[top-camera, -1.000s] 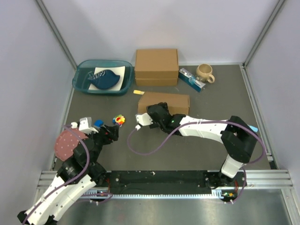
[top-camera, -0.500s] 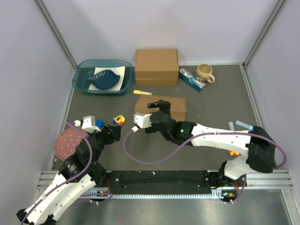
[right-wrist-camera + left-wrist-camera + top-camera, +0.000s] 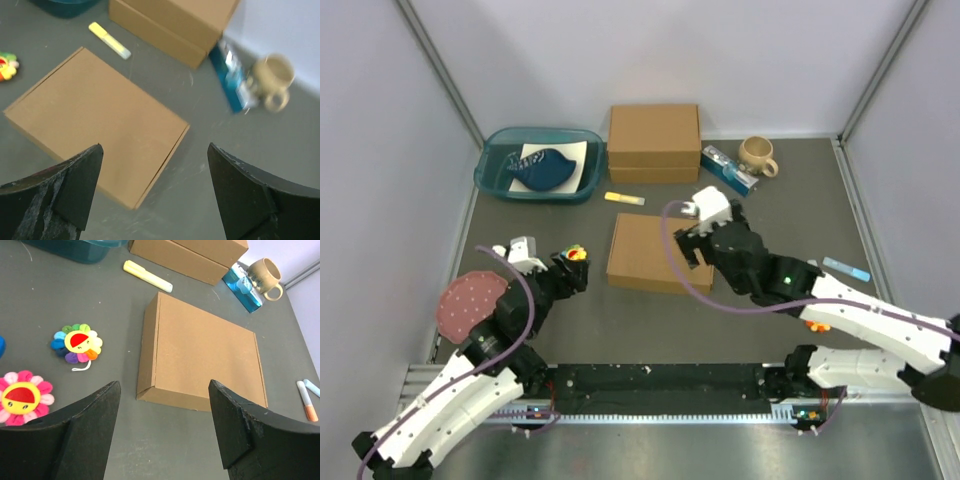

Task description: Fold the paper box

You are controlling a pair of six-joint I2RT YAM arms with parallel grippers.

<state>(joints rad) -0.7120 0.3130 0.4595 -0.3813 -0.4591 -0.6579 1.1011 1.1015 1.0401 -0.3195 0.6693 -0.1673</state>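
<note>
1 paper box (image 3: 647,252), shut, flat on tbl (image 3: 790,215)

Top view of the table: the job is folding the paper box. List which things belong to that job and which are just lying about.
Job:
paper box
left gripper, open
right gripper, open

Lying about:
thick cardboard box
teal tray
mug
yellow highlighter
blue packet
flower toys
red disc

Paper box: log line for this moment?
box: folded shut, lying flat | left tool: open, empty | right tool: open, empty
</note>
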